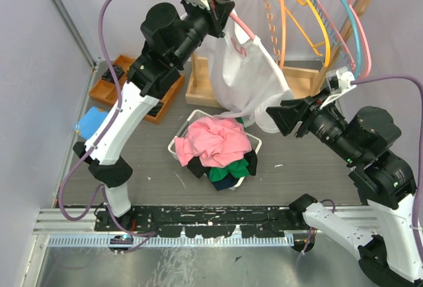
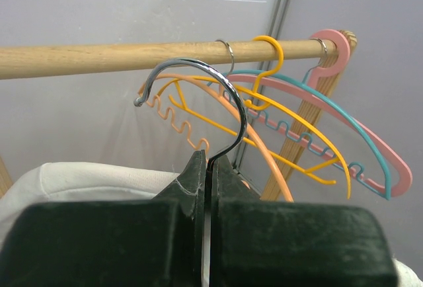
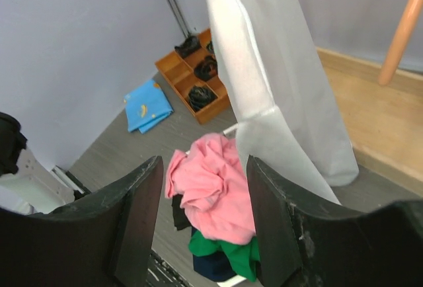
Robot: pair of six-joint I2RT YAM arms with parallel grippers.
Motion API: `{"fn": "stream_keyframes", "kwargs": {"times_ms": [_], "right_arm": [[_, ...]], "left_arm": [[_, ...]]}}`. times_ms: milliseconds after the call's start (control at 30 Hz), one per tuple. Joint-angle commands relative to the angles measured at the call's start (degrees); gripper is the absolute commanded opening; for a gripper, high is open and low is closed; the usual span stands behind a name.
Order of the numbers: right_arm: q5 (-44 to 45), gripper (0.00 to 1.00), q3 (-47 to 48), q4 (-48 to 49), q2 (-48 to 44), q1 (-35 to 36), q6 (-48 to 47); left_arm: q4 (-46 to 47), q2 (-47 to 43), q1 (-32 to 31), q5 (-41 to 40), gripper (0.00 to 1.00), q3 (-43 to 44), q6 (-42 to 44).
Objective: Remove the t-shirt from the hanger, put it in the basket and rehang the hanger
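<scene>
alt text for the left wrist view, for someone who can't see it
The left gripper, jaws shut, pinches the neck of a chrome hanger hook that curves up in front of a wooden rail, with the white t-shirt bunched just below. Orange, yellow, teal and pink hangers hang bare on the rail behind.

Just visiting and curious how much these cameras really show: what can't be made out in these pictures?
Left wrist view: the hanger below its hook is hidden behind the left gripper's shut fingers.
Right wrist view: the t-shirt's upper part is cut off by the top edge.
Top view: the dark items in the orange tray are too small to identify.
Top view: clothes low in the basket lie under the pink garment.
</scene>
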Motion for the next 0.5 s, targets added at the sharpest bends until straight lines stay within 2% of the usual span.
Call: {"fn": "stream_keyframes", "kwargs": {"times_ms": [0, 100, 267, 467], "right_arm": [[2.80, 0.59, -2.13, -1.27, -1.85, -0.02, 0.08], [4.35, 0.57, -3.31, -1.59, -2.34, -0.06, 0.08], [7.77, 0.50, -4.69, -1.49, -3.23, -0.07, 0.12], [9.02, 0.56, -1.70, -1.65, -4.38, -0.07, -1.31]], "left_arm": [[4.58, -1.44, 0.06, -0.84, 0.00, 0.95, -1.07], [4.68, -2.24, 0.14, -1.11, 0.00, 0.74, -1.11], [4.40, -3.73, 0.19, -1.61, 0.00, 0.45, -1.09], [3.06, -5.50, 0.51, -0.82, 0.00, -0.63, -0.71]]}}
